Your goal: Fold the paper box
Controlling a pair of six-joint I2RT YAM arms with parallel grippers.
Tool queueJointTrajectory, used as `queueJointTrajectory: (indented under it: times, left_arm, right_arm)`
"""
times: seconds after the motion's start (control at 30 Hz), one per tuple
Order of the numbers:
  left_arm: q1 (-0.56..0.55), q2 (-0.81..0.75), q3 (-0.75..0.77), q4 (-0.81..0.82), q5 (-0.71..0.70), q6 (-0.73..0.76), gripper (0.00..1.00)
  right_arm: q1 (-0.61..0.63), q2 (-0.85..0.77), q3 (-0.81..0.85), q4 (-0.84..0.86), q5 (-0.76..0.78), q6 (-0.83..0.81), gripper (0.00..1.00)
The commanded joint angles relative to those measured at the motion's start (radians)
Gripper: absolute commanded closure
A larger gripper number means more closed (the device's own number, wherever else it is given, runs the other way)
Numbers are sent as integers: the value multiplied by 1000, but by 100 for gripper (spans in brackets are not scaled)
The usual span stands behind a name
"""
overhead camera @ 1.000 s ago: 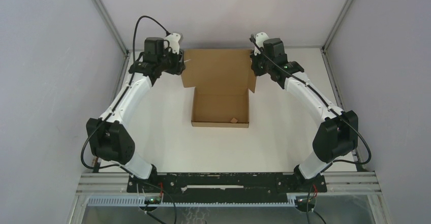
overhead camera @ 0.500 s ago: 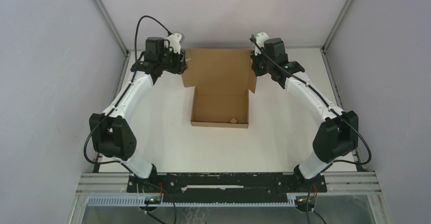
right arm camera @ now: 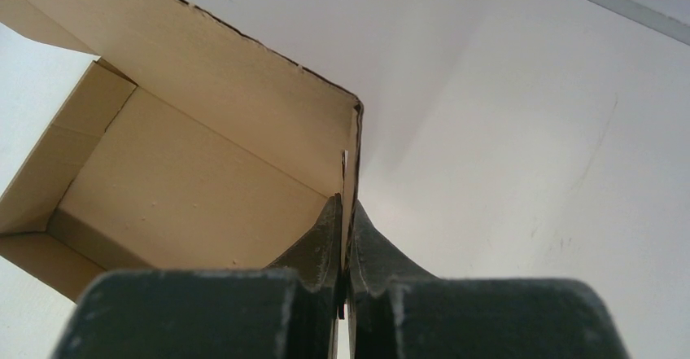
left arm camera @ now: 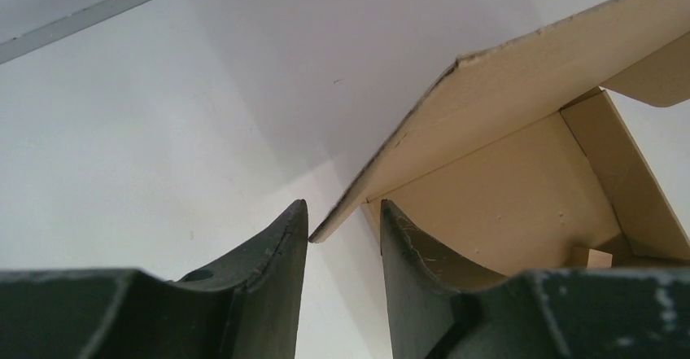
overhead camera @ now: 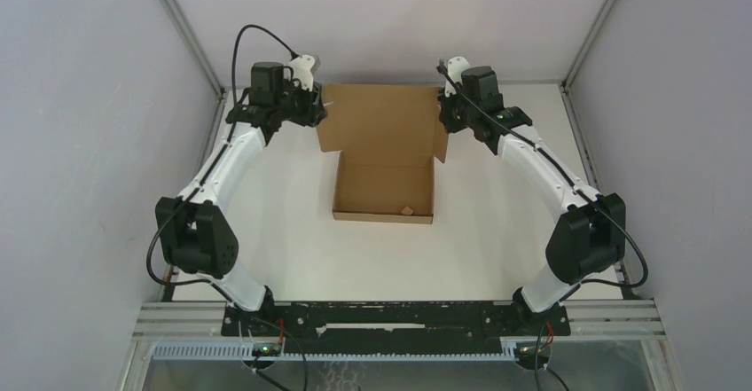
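- From above, the fingertips of both end effectors are hidden behind their wrist housings
- Each wrist view cuts off part of the box (overhead camera: 384, 187)
- The box sits far-centre on the table (overhead camera: 293, 240), with its tray open and its lid raised at the back
- A small scrap (overhead camera: 409, 210) lies in the tray
- The left end effector (left arm camera: 343, 212) is open, with the lid's corner in the gap; contact is unclear
- The right end effector (right arm camera: 345, 212) is clamped on the lid's side edge
- Both arms reach far and bend inward

the right jaws pinch the edge of a side flap of the open paper box (right arm camera: 187, 172).
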Motion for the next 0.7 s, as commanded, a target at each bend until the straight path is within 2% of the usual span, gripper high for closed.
queueJointTrajectory:
  times: [0.0, 0.37, 0.67]
  left_arm:
    - [5, 3, 84, 52, 44, 9, 58]
    - [5, 15, 101, 54, 80, -6, 64]
    - [5, 19, 80, 52, 73, 2, 64]
  right_arm:
    - [-4, -35, 22, 6, -2, -21, 94]
    - [-5, -33, 22, 7, -4, -21, 94]
    - [-8, -32, 17, 8, -9, -20, 94]
